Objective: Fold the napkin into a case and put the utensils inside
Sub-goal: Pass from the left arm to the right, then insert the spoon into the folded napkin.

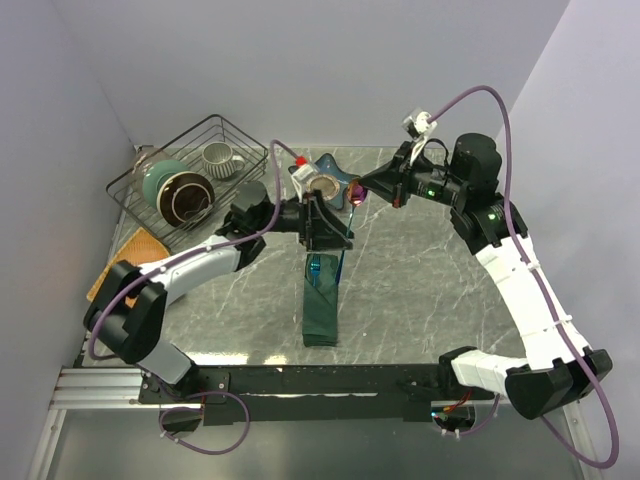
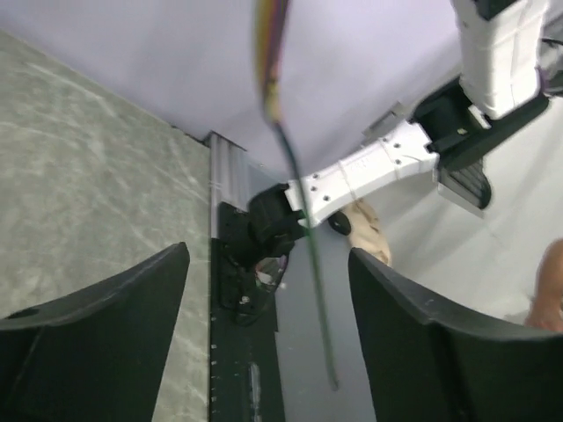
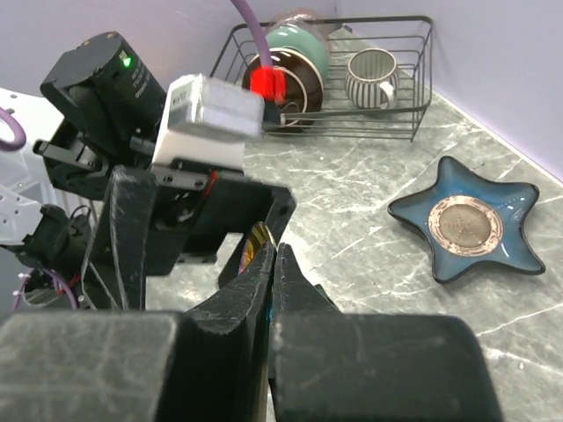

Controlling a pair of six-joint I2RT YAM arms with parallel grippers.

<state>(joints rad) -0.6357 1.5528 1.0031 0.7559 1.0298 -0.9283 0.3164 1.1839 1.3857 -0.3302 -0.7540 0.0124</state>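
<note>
Overhead, the case (image 1: 322, 310) lies lengthwise at mid-table, with the blue utensil (image 1: 318, 268) tucked into its far mouth. The left gripper (image 1: 322, 222) hangs at its 12 o'clock. At 1 o'clock the right gripper (image 1: 368, 190) pinches the pink utensil (image 1: 355, 193) by the head, likely so the handle dangles toward the opening.

On the left wrist, the fingers (image 2: 106, 343) are spread wide and grasp nothing. The thin handle hangs between them, apparently to be guided.

On the right wrist, the jaws are clenched, and a sliver of the utensil shows at their tips. The star dish (image 3: 501, 255) sits at 3 o'clock and the dish rack (image 3: 413, 123) at 12.
</note>
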